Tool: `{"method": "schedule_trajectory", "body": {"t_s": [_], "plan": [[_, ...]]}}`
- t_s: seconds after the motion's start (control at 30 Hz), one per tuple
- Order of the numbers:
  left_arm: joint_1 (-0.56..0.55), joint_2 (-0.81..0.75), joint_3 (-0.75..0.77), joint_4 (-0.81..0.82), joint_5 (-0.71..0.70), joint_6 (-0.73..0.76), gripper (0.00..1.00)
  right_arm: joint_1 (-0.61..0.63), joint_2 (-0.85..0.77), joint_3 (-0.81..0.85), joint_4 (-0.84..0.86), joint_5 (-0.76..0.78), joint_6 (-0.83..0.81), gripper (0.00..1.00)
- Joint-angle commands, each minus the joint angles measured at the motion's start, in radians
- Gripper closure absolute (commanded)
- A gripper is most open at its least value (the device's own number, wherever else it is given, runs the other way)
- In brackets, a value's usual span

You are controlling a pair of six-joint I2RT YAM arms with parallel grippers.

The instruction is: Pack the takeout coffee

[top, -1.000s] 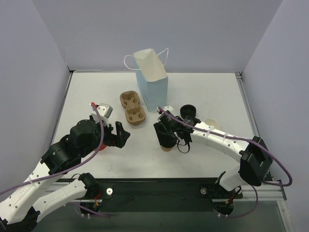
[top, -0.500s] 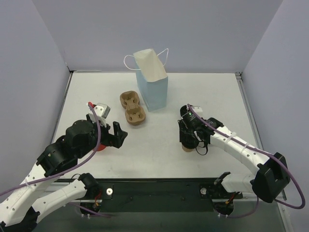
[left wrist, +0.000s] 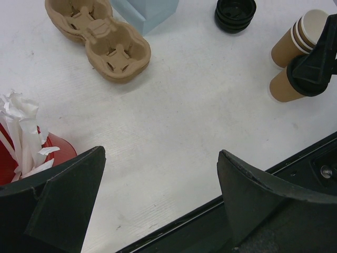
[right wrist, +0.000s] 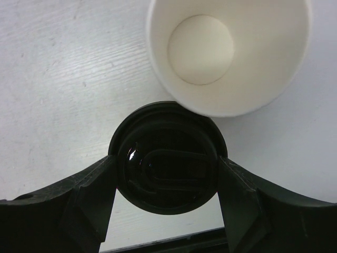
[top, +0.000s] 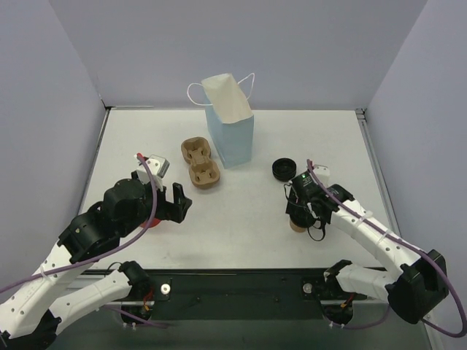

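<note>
My right gripper (right wrist: 167, 174) is shut on a brown kraft cup with a black round lid (right wrist: 167, 163), its fingers pressed on both sides of the lid. From above, this cup (top: 297, 223) is at the near right of the table, under the right gripper (top: 303, 208). The left wrist view shows the same cup (left wrist: 281, 87) beside a stack of open brown cups (left wrist: 303, 34). A red cup (left wrist: 55, 150) with white paper in it sits beside my left gripper (left wrist: 160, 174), which is open and holds nothing. From above, the left gripper (top: 175, 206) hangs near the left front.
A tan two-hole pulp tray (top: 200, 162) lies left of centre. Behind it a light blue paper bag (top: 230, 135) with white handles stands upright. A stack of black lids (top: 284, 169) lies behind the right gripper. An open cup (right wrist: 226, 52) with a white inside stands just beyond the held cup.
My right arm has carried the lidded brown cup from the table's middle to the right and slightly nearer. The left arm has barely moved, and its jaws stay wide.
</note>
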Motion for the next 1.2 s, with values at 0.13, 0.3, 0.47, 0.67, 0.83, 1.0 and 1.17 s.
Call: {"method": "schedule_trajectory", "body": {"t_s": [0.13, 0.3, 0.47, 0.67, 0.83, 1.0, 1.17], "plan": [[0.006, 0.004, 0.046, 0.003, -0.016, 0.016, 0.03, -0.175, 0.014, -0.018, -0.130, 0.093, -0.078, 0.37], [0.006, 0.003, 0.043, 0.004, -0.019, 0.014, 0.03, -0.212, 0.005, -0.032, -0.104, 0.029, -0.104, 0.36], [0.006, 0.001, 0.041, 0.009, -0.015, 0.016, 0.03, -0.211, -0.060, -0.066, -0.112, -0.022, -0.078, 0.29], [0.006, 0.001, 0.040, 0.001, -0.027, 0.016, 0.03, -0.211, -0.129, -0.057, -0.124, -0.066, -0.069, 0.19], [0.006, 0.009, 0.050, -0.005, -0.028, 0.011, 0.03, -0.211, -0.144, -0.017, -0.155, -0.075, -0.084, 0.14], [0.008, 0.029, 0.066, 0.000, -0.048, 0.025, 0.03, -0.211, -0.167, 0.043, -0.199, -0.095, -0.092, 0.09], [0.006, 0.117, 0.128, 0.035, -0.289, -0.086, 0.03, -0.209, -0.184, 0.153, -0.280, -0.091, -0.123, 0.09]]}}
